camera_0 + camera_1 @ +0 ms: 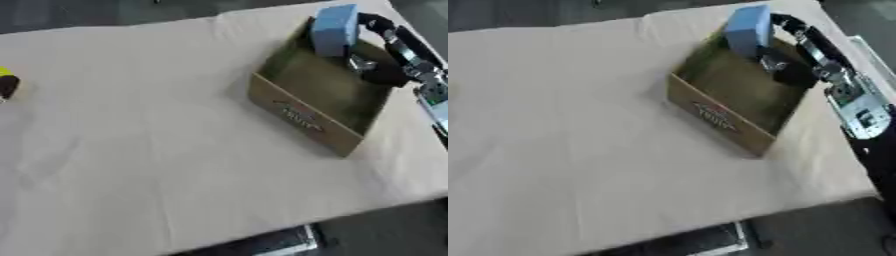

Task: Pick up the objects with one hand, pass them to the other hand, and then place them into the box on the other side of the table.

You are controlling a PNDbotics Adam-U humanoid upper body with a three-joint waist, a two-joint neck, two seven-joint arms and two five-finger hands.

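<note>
A light blue block point(335, 29) hangs over the far side of the open cardboard box point(302, 119), which stands at the right of the table. My right hand point(378, 70) reaches in from the right, its fingers spread beside the block. The box's inside looks bare below the block. At the far left edge a small yellow and dark object point(6, 81) lies on the cloth. My left hand shows in neither view.
A beige cloth point(140, 150) covers the table, with its front edge running along the bottom. The right forearm point(855, 102) stretches along the table's right edge. A pale object point(289, 242) sits on the dark floor below the front edge.
</note>
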